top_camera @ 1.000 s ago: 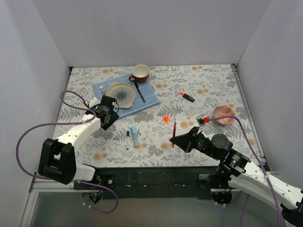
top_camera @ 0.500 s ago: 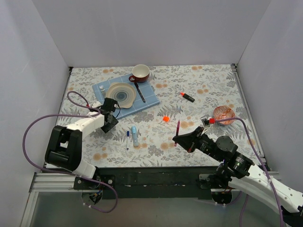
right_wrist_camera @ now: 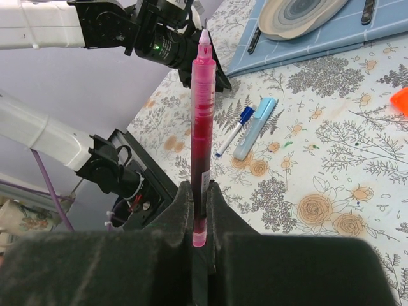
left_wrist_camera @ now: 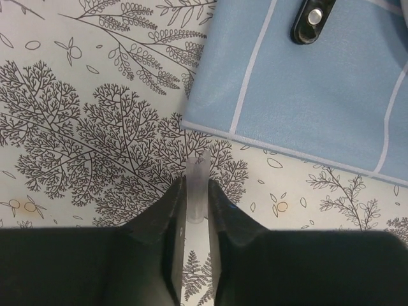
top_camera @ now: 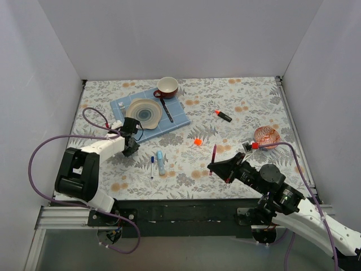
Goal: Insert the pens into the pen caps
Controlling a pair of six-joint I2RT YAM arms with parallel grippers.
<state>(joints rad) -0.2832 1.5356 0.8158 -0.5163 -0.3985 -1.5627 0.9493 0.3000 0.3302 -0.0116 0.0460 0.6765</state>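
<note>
Right end effector (right_wrist_camera: 199, 194) clamps the maroon pen (right_wrist_camera: 202, 121) clear of the tabletop (right_wrist_camera: 331, 150). Only the left wrist view shows the left end effector (left_wrist_camera: 196, 191) pinching a clear piece (left_wrist_camera: 198, 167) beside the blue mat (left_wrist_camera: 306, 108).

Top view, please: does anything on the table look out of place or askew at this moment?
The blue mat lies skewed to the edges of the table. The black highlighter lies uncapped, its orange tip bare, while the orange cap lies apart from it, nearer the middle. Nothing looks spilled or broken.
</note>
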